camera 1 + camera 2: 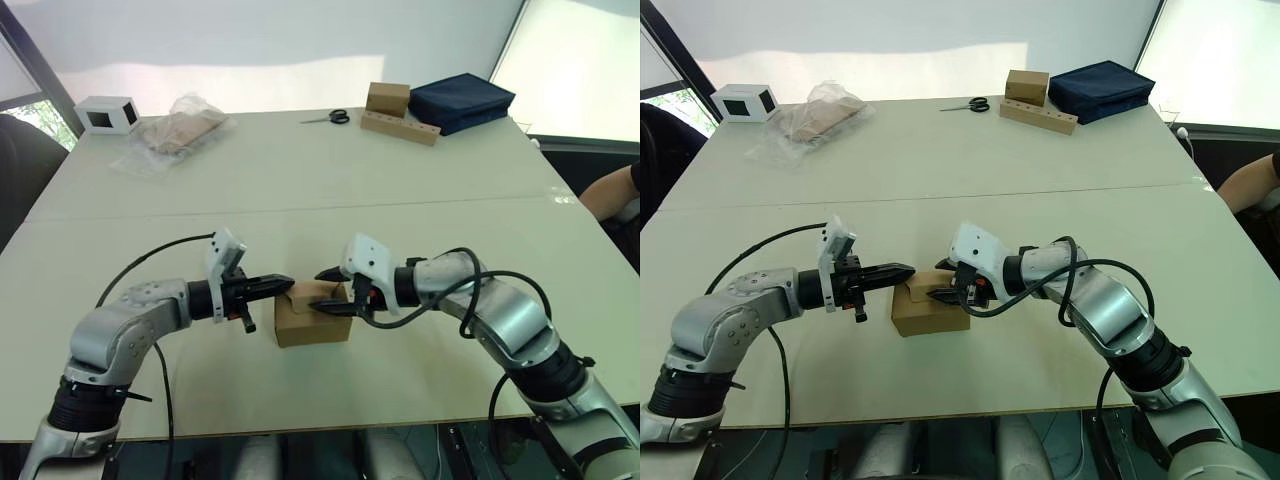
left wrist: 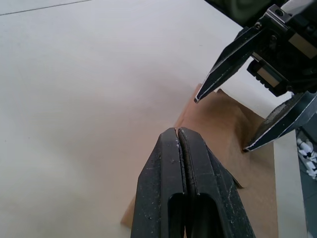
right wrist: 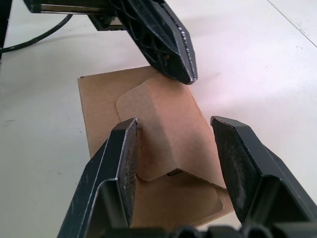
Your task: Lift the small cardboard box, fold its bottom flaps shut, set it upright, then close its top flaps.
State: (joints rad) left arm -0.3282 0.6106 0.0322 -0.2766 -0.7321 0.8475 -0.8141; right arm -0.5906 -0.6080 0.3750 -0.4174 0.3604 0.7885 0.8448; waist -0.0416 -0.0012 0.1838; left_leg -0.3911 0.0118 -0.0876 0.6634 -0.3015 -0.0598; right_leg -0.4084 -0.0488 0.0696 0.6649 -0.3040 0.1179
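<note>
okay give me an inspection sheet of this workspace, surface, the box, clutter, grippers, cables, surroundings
Surface: pale table, a seam running across its middle.
Job's things: small cardboard box resting on the near table, top flaps partly raised.
Clutter: white box, plastic bag, scissors, tan box behind a hole-dotted wooden strip, navy bag, all along the far edge.
Grippers: left gripper shut, tip at the box's top; right gripper open, straddling a raised flap.
Cables: black cables looping along both arms.
Surroundings: a person's arm at the table's right.
</note>
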